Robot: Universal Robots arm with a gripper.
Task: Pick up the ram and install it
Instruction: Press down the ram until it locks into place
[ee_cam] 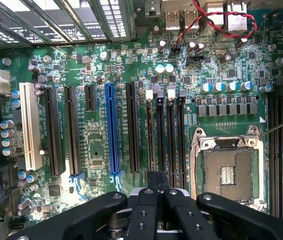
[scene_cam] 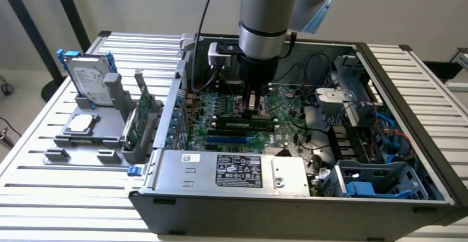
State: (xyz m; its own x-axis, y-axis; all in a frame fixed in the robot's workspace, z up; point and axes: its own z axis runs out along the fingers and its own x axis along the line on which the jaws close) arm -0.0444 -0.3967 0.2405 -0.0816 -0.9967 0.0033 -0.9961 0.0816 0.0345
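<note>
On the exterior view's left your holder tray (scene_cam: pixel 73 143) keeps the spare parts; right of it, inside the case (scene_cam: pixel 409 143), the gripper (scene_cam: pixel 254 106) hangs with fingers pressed together over the motherboard (scene_cam: pixel 227 108). The ram (scene_cam: pixel 244 125) lies just below it: light, stiff, fragile. I'd pinch its long edges, never the chips.

exterior view looks down from high, wrist view close overhead; both share the motherboard (scene_cam: pixel 241 116).

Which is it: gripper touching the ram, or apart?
Cannot tell. In the exterior view the gripper ends close above the ram, but neither contact nor gap shows plainly.
</note>
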